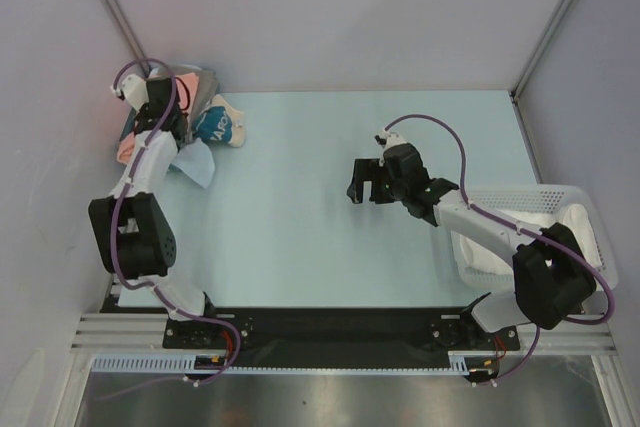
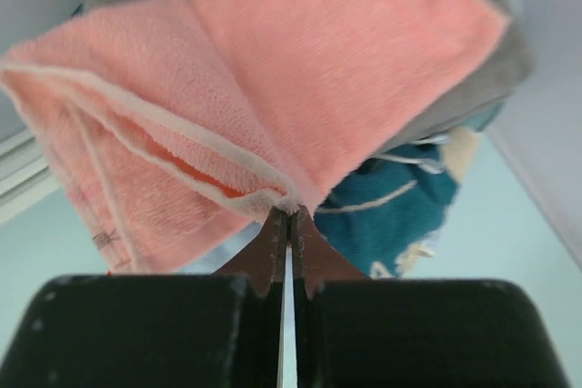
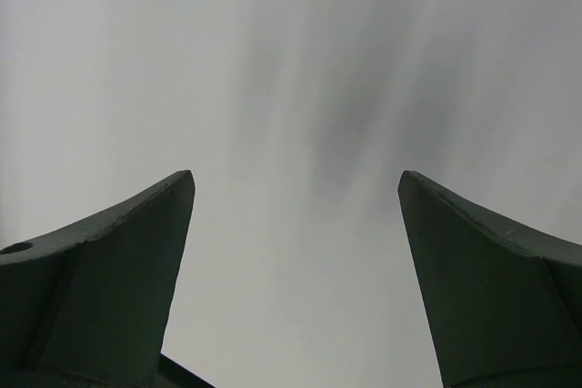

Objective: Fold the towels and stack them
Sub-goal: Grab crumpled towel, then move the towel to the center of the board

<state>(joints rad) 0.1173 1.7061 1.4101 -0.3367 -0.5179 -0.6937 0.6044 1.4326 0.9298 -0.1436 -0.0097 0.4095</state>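
My left pincer [image 2: 289, 215] is closed on the hemmed edge of the salmon-pink towel [image 2: 300, 70], which lies heaped at the far left corner with the grey towel [image 2: 496, 74] and the light blue towel [image 1: 197, 164]. My right pincer [image 1: 365, 182] hangs wide and empty over mid-table. Nothing there is folded or stacked yet. White cloth [image 1: 520, 229] sits in the basket [image 1: 560, 190], near right. Only the left wrist view shows the pinch; only the overhead view shows the basket.
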